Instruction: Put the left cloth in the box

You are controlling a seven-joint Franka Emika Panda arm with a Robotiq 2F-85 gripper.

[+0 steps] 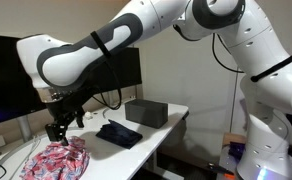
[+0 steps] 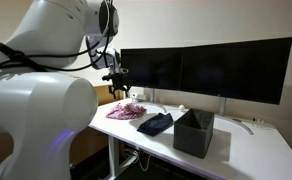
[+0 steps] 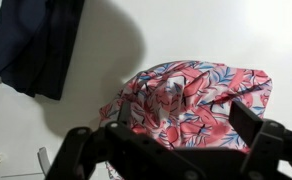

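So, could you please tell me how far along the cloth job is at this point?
Nothing is done yet: the pink patterned cloth lies crumpled on the white desk, outside the dark box. In hand: the open gripper hangs directly over it, holding nothing. Left: grasp it, carry it past the navy cloth, and drop it in the box.

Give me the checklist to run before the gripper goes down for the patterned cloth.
1. The gripper is open: ok, jaws stand wide in the wrist view.
2. It is lined up over the patterned cloth: ok, the cloth shows between the fingers.
3. The cloth is gripped: not ok, nothing is held yet.
4. The navy cloth is clear of the grasp: ok, it lies apart, off to the side.
5. The box is empty: cannot tell, its inside is hidden.
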